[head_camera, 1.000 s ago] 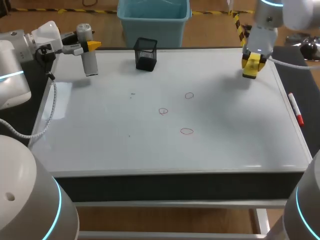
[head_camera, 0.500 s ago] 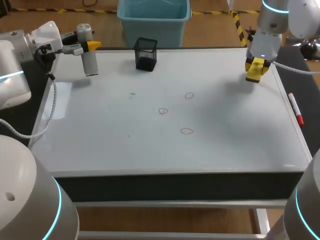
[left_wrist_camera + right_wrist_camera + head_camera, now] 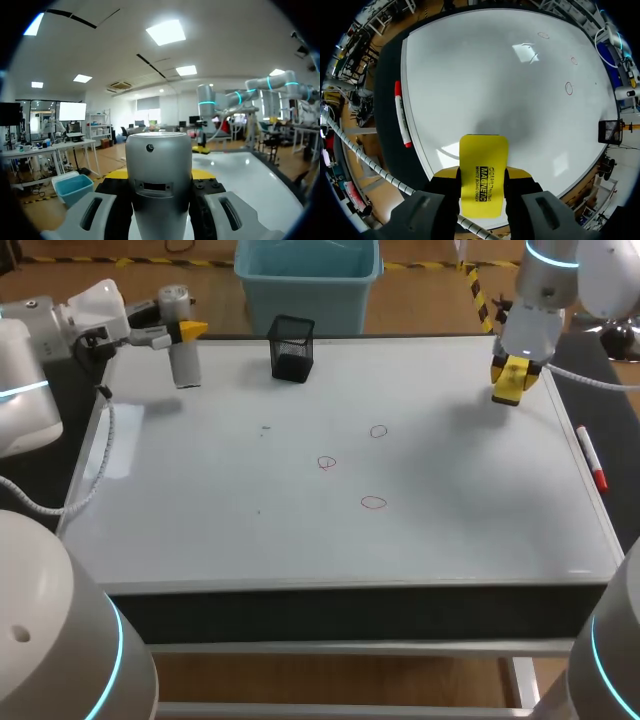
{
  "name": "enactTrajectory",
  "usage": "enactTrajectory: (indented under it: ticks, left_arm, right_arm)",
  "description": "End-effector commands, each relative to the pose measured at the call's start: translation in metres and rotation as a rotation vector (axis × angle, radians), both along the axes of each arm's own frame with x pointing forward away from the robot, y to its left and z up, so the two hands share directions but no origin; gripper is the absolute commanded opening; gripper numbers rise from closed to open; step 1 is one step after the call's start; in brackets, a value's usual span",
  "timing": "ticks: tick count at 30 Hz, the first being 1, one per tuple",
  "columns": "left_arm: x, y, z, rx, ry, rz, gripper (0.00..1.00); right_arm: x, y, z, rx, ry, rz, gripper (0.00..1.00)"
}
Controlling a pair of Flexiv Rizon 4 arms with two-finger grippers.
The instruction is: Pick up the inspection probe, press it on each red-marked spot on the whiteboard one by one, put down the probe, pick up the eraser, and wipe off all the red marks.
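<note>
1. While hanging over the far left corner of the whiteboard [image 3: 220, 500], grips the inspection probe [image 3: 183, 365] in the left gripper [image 3: 187, 332]. Pinches the upright grey cylinder from two sides, opened only to its width. Keeps the probe's lower end clear of the board.
2. From the left wrist, looks straight onto the probe's upright grey side [image 3: 159, 180], wedged in the gripper [image 3: 160, 175] and blocking part of the board ahead.
3. At the far right corner, holds the yellow eraser [image 3: 483, 175] in the right gripper [image 3: 512, 378], closed on it from both sides. Keeps the eraser clear of the board.
4. Shows three red marks, small circles near mid-board: [image 3: 378, 431], [image 3: 327, 462], [image 3: 373, 503]. All unwiped, well apart from both grippers, with bare board between them and the eraser.
5. Places a black mesh pen cup [image 3: 292, 348] on the board's far edge, between the two grippers and nearer the probe. Sits to the far side of the line from probe to marks rather than on it.
6. Leaves a red-capped marker [image 3: 590, 457] lying on the dark strip along the board's right edge, off the white surface and nearer the viewer than the right gripper.
7. Trails a grey cable [image 3: 105, 445] from the left arm down along the board's left edge.
</note>
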State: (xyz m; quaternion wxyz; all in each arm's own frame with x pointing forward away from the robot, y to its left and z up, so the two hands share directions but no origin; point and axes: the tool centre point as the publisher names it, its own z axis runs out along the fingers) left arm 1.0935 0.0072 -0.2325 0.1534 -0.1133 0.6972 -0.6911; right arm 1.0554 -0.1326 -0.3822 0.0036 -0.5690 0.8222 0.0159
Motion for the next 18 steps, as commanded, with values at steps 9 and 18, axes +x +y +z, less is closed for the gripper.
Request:
enactTrajectory:
  ticks: [9,18]
  left_arm:
    - [-0.042,-0.071,0.012,-0.075,-0.066,-0.231,0.0]
    - [-0.08,-0.129,0.015,-0.105,-0.061,-0.395,0.0]
  right_arm:
    - [0.0,-0.001,0.001,-0.004,-0.001,0.002,0.0]
    - [0.0,-0.001,0.001,-0.004,-0.001,0.002,0.0]
